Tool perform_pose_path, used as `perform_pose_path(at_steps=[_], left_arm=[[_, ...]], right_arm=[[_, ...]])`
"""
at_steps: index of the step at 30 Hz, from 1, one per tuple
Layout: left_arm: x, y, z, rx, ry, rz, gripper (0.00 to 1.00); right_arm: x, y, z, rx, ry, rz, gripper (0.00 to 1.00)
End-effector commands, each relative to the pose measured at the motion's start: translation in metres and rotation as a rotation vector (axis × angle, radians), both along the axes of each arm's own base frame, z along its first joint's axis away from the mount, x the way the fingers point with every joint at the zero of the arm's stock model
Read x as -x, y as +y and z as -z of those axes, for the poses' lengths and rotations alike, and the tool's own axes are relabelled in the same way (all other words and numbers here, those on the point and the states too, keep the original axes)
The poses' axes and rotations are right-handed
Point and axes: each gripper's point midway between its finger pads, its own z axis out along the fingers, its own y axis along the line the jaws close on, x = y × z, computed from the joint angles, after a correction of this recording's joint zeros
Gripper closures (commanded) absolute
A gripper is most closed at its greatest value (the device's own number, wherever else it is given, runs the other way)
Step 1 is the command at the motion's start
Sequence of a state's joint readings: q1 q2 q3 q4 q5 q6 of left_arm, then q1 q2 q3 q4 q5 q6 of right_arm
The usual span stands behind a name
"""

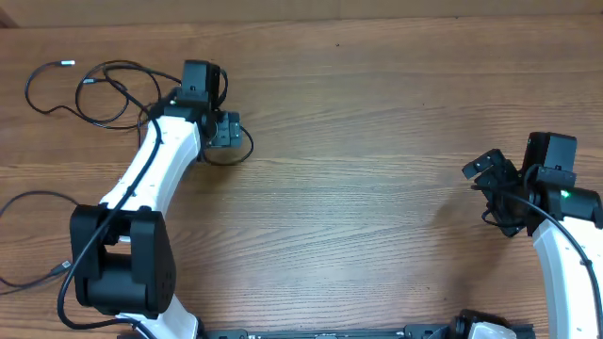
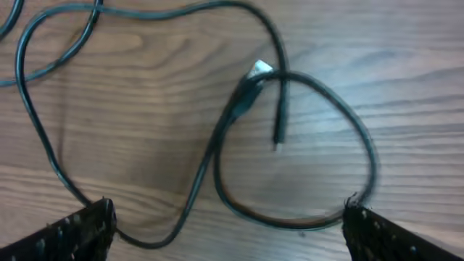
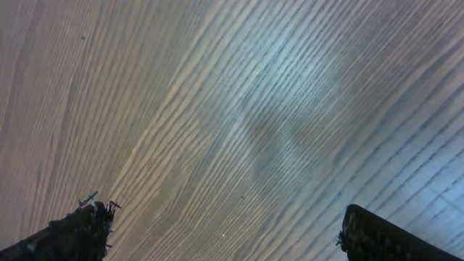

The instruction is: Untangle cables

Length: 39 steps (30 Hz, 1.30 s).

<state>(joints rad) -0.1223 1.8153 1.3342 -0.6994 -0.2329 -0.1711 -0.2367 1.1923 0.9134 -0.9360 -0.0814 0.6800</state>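
Overhead shows the cables all on the left side of the wooden table. One lies in a loose curve by the left edge, its plug tip just beside the left arm's base. The others sprawl in overlapping loops at the top-left corner and run under the left gripper. That gripper hangs low over them with its jaws spread wide, gripping nothing. In the left wrist view, a cable lying between the spread fingers forms a closed loop on the wood, and a silver plug and a second loose end cross its top. Well apart from the cables, near the right edge, the right gripper also stands wide open above the table and holds nothing.
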Motion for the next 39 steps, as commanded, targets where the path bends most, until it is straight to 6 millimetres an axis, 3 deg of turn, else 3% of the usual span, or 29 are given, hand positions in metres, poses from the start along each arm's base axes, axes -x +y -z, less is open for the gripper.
perform_pose_path(at_steps=[1, 11, 16, 18, 23, 25, 26, 29, 32, 34, 39], left_arm=[[0.0, 0.017, 0.016, -0.087, -0.036, -0.008, 0.01], [0.017, 0.028, 0.053, -0.051, -0.049, -0.104, 0.0], [0.017, 0.018, 0.066, 0.031, -0.09, -0.124, 0.04], [0.018, 0.015, 0.072, 0.068, -0.106, -0.15, 0.18], [0.028, 0.016, 0.081, 0.068, -0.083, -0.161, 0.36], [0.033, 0.017, 0.085, 0.057, -0.066, -0.152, 0.64], [0.035, 0.017, 0.087, 0.045, -0.056, -0.126, 0.73], [0.042, 0.018, 0.09, -0.074, 0.026, 0.122, 0.79], [0.048, 0.029, 0.09, -0.172, 0.079, 0.206, 0.89], [0.056, 0.042, 0.088, -0.253, 0.12, 0.198, 0.96], [0.081, 0.078, 0.079, -0.428, 0.21, 0.063, 0.95]], right_arm=[[-0.001, 0.0, -0.001, -0.012, -0.005, 0.005, 0.0], [-0.001, 0.001, -0.001, -0.016, -0.008, 0.002, 0.0], [-0.001, 0.001, -0.001, -0.016, -0.007, 0.002, 0.0], [-0.001, 0.001, -0.001, -0.016, -0.007, 0.002, 0.0], [-0.001, 0.001, -0.001, -0.017, -0.006, 0.002, 0.0], [-0.001, 0.001, -0.001, -0.017, -0.006, 0.002, 0.0], [-0.001, 0.001, -0.001, -0.016, -0.007, 0.002, 0.0], [0.0, 0.002, -0.001, -0.018, -0.003, 0.002, 0.0], [0.0, 0.002, -0.001, -0.018, -0.002, 0.002, 0.0], [0.0, 0.002, -0.001, -0.018, -0.002, 0.002, 0.0], [0.0, 0.001, -0.001, -0.017, -0.003, 0.002, 0.0]])
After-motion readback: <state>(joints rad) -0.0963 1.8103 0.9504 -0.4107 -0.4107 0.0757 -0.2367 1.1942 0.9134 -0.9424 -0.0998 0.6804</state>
